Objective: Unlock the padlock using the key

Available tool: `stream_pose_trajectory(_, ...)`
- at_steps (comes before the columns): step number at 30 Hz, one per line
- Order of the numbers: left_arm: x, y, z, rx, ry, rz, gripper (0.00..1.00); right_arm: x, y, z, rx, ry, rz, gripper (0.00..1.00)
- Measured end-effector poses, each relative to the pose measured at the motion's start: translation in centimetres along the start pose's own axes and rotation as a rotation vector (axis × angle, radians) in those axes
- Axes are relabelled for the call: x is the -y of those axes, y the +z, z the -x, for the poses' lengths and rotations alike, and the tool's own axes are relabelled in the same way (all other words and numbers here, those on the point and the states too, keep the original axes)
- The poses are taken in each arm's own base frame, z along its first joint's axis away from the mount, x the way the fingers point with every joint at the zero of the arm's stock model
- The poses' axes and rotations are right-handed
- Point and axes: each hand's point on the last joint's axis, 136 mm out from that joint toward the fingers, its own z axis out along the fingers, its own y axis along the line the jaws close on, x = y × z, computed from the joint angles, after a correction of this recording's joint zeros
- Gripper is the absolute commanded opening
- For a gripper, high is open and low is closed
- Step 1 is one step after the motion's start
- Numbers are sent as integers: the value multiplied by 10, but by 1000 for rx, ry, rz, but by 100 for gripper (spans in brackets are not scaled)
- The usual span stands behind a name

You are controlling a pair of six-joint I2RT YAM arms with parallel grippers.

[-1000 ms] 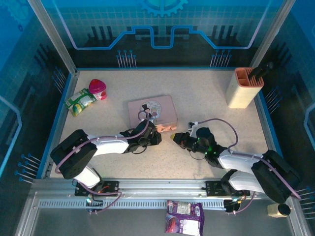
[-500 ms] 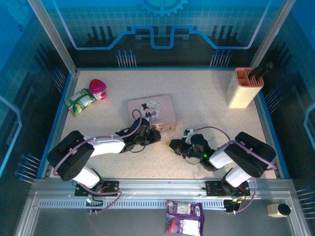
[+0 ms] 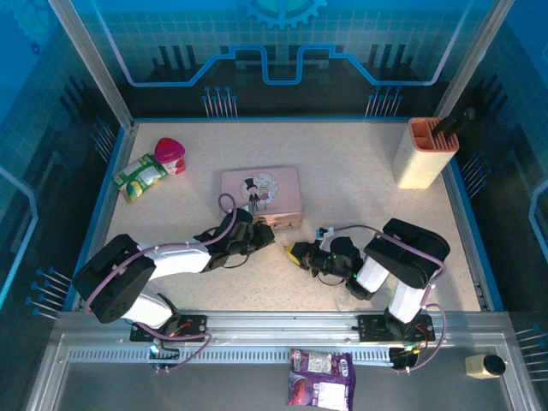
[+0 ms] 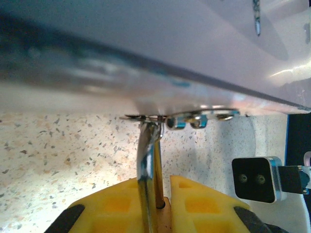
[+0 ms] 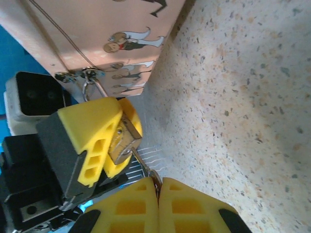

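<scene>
The small brass padlock (image 5: 124, 138) is clamped between the yellow fingers (image 5: 90, 141) of my left gripper (image 4: 163, 187). Its silver shackle (image 4: 148, 160) runs up through the hasp (image 4: 194, 119) on the front of the pink tin (image 3: 261, 193). My right gripper (image 5: 159, 187) is shut on the thin silver key (image 5: 154, 180), whose blade slants up with its tip at the keyhole in the padlock's bottom face. In the top view my left gripper (image 3: 271, 234) and my right gripper (image 3: 294, 252) nearly meet just in front of the tin's right corner.
At the back left lie a green-and-white packet (image 3: 139, 177) and a pink-capped item (image 3: 170, 155). A beige holder (image 3: 425, 152) stands at the back right. A purple packet (image 3: 320, 377) lies off the table, beyond its near rail.
My right gripper has moved left with the key up to the padlock, and that arm's elbow has folded in. The left gripper shifted slightly, still holding the padlock.
</scene>
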Motion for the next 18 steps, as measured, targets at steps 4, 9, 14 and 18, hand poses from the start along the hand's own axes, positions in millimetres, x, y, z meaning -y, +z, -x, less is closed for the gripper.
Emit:
stream_pose_trajectory(4,2,0,1,9,-31,-21,13,-4,1,0,-2,26,12,0)
stream_pose_trajectory(9,6,-1,2,20,-67,-50,12,-21,-2,-2,-8,54,65,0)
stream_pose_trajectory(14,7,1,1,26,-107,-71,12,-23,-1,-4,-19,86,71,0)
stream_pose_trajectory(18,8,3,0,28,-129,-82,12,-23,-1,-5,-21,96,70,0)
